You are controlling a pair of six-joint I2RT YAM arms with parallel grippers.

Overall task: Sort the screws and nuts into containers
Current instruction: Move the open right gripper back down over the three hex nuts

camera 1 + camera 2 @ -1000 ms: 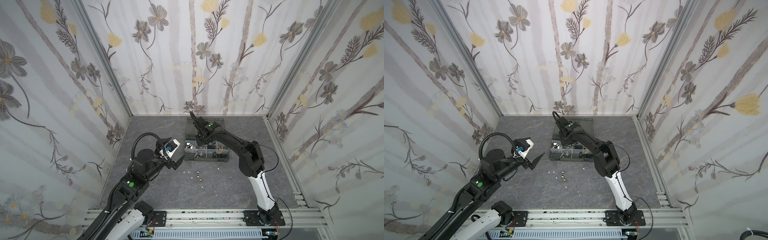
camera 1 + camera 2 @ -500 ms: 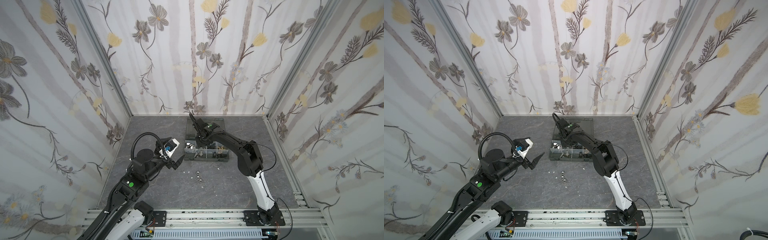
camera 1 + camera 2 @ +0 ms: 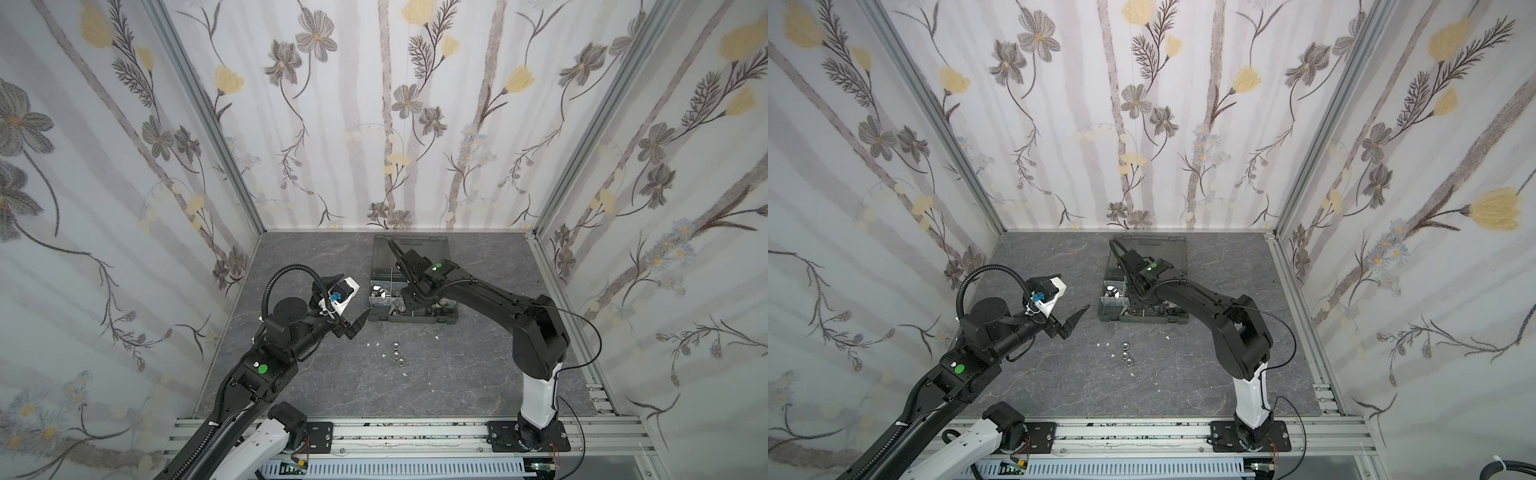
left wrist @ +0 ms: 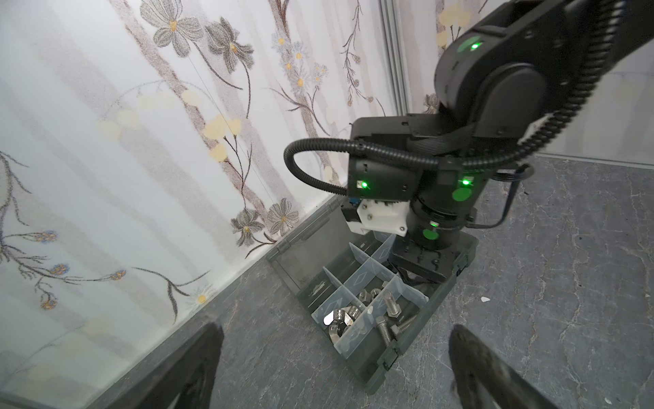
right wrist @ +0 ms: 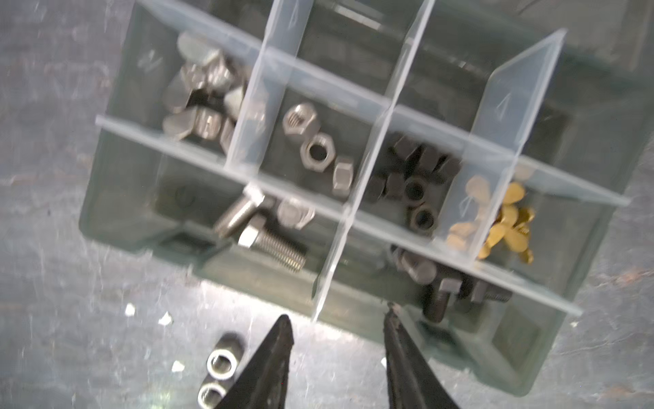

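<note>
**Desk:** What is seen to have changed at the sorting table?

**Caption:** The right gripper [image 5: 336,333] is now shown with its fingers parted and nothing held between them. It is poised over the near edge of the organizer case [image 5: 116,216], above the divider [image 5: 329,269] that separates the silver bolts [image 5: 269,244] from the black bolts [image 5: 442,287]. A second ago it was pressed together. A piece is therefore judged to have been let go into a compartment, though which piece cannot be told.

**Desk:** And what differs from the earlier picture?

**Caption:** In both top views the right arm [image 3: 490,299] is found over the case as before, with its wrist drawn slightly nearer. The left gripper [image 3: 360,323] is unmoved just left of the case, spread wide and empty. Three loose nuts [image 3: 395,354] are left where they were on the table [image 3: 457,374], just near of the case, among white specks [image 3: 436,337].

**Desk:** What is meant by that for the task?

**Caption:** The sorting is judged to be almost finished. Bolts are kept in the case's near row. In the row behind, the silver wing nuts [image 5: 198,102], silver hex nuts [image 5: 315,152], black nuts [image 5: 414,184] and brass wing nuts [image 5: 506,226] are each held in a separate compartment. Only the three loose nuts appear still to be collected.
</note>
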